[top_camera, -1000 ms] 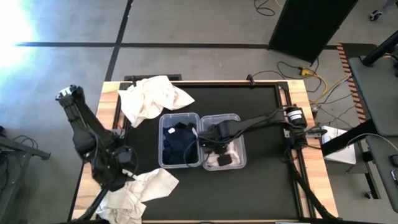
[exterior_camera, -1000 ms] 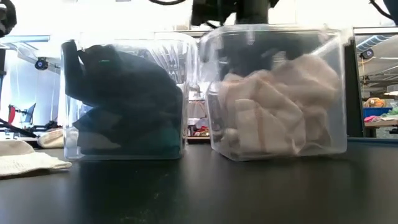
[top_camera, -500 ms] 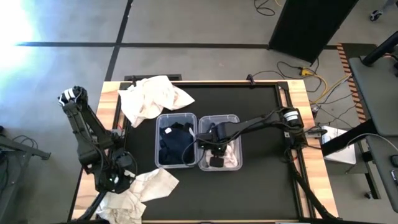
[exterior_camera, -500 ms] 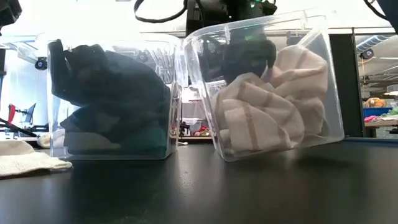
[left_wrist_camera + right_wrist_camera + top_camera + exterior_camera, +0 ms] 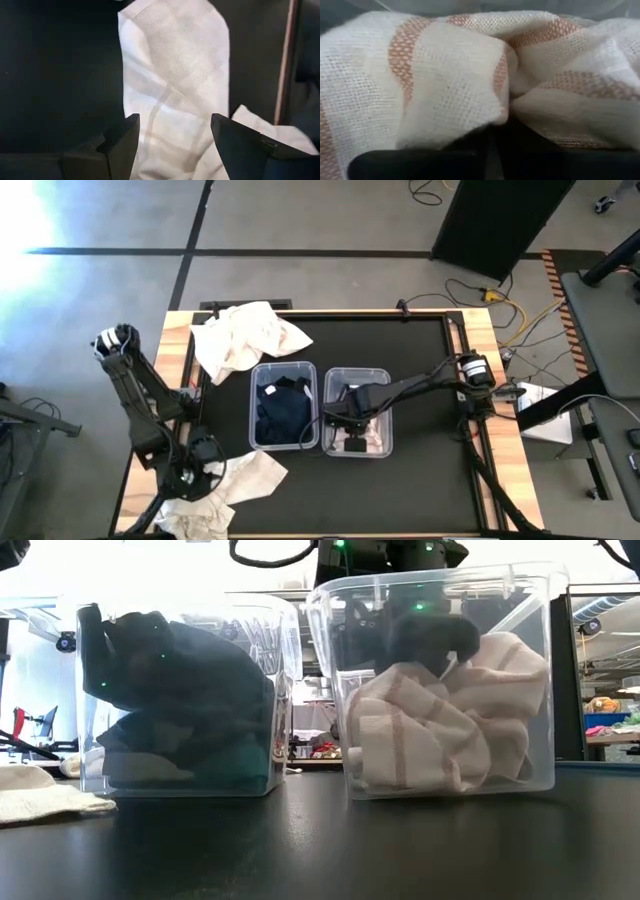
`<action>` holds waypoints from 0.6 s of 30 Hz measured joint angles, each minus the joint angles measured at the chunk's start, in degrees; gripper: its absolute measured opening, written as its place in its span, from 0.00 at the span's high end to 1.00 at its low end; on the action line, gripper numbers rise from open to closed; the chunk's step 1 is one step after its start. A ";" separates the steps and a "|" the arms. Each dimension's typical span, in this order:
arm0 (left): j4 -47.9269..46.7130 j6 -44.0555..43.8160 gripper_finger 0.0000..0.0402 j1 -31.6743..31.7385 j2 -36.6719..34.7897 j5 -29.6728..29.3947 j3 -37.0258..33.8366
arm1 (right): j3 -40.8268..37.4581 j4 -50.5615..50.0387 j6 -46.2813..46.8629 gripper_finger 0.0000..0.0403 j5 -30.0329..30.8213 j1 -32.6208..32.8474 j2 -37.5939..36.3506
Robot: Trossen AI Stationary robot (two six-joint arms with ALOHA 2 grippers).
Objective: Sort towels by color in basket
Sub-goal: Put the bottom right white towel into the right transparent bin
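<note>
Cream cloth fills the right-hand clear bin (image 5: 357, 426), where the right gripper (image 5: 348, 423) is pressed down into a cream towel with faint reddish stripes (image 5: 430, 735); its fingers are nearly closed. The neighbouring bin (image 5: 285, 404) holds the dark towels (image 5: 185, 700). At the table's near left corner the left gripper (image 5: 172, 142) hangs with its fingers spread wide over a pale towel (image 5: 235, 485), gripping nothing; the cloth lies directly beneath and ahead of it, its long axis running away from the fingers, so this arm is plainly the nearer. Another cream heap (image 5: 245, 335) waits at the far left. Half a second earlier the right-hand bin was tipped up; it now sits flat, and the left arm has dropped closer to its towel.
</note>
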 joint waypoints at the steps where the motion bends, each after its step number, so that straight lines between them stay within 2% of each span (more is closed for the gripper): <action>1: 0.18 0.33 0.42 0.00 0.98 -0.04 0.00 | -0.03 -0.28 -0.01 0.96 0.44 0.20 -0.01; 4: 0.11 -1.38 0.42 0.69 3.88 -0.09 0.00 | -0.12 -0.62 0.60 0.92 1.78 0.39 -0.67; 8: 0.04 -5.65 0.42 2.84 7.26 2.23 0.00 | 0.19 -1.17 1.17 0.80 3.52 0.43 -2.94; 12: -0.11 -3.80 0.42 5.85 11.24 5.98 0.00 | 1.16 -2.82 1.54 0.65 6.73 0.41 -6.84; 18: 1.50 -1.18 0.42 9.79 16.85 12.60 0.00 | 1.32 -5.21 2.38 0.44 7.33 0.41 -12.94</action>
